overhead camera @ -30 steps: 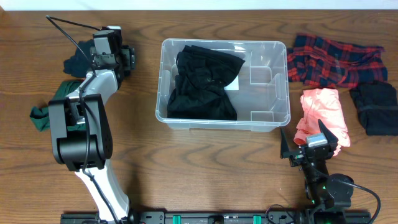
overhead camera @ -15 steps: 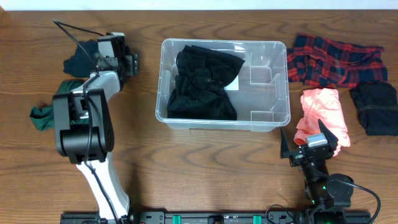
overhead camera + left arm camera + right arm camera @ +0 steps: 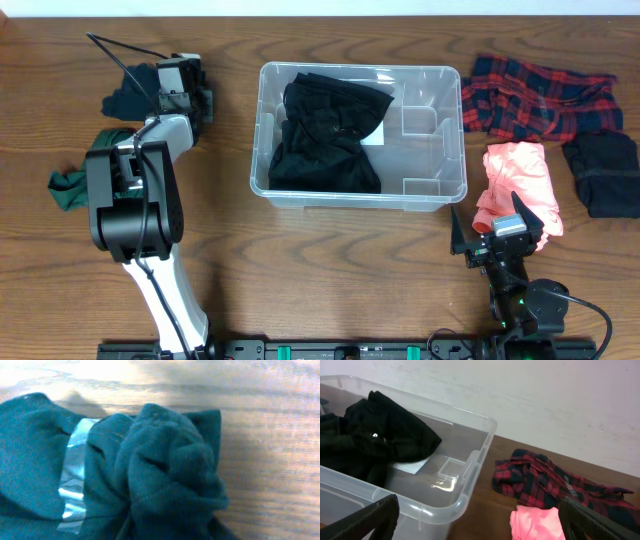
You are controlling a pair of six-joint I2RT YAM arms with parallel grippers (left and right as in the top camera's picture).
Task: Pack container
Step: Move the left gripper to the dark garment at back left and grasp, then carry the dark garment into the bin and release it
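Looking at the overhead view first: the container [image 3: 358, 67] sits about mid-surface [image 3: 330, 260], with a black garment [image 3: 325, 130] filling its left half and the right half bare. The left tool [image 3: 190, 92] is up at the far left, right on top of a dark teal garment [image 3: 128, 100], with a green garment [image 3: 70, 185] lying nearer the arm's base. Off to the right of the tub are a plaid garment [image 3: 535, 100], a pink garment [image 3: 522, 180] and another dark piece [image 3: 605, 170]. The right tool [image 3: 490, 232] is parked up off the table, just beside the pink one.

Left wrist view: nothing but the dark teal garment [image 3: 165, 480] bunched into a knot up close, a shiny strip [image 3: 75, 475] across it, and wood behind. The tool's own tips don't show here, so I honestly can't tell whether it's pinched the cloth, but it's about a third open and still closing.

Right wrist view: the right tool [image 3: 480, 522] has its jaws spread wide with nothing between them, facing the container [image 3: 470, 495], with the black garment [image 3: 375, 435] inside.

My read: this is the grab-the-next-item step, left side. Next it needs a firm pinch on that bunch, a lift high enough to clear the rim, then a carry over to the bare half of the tub.
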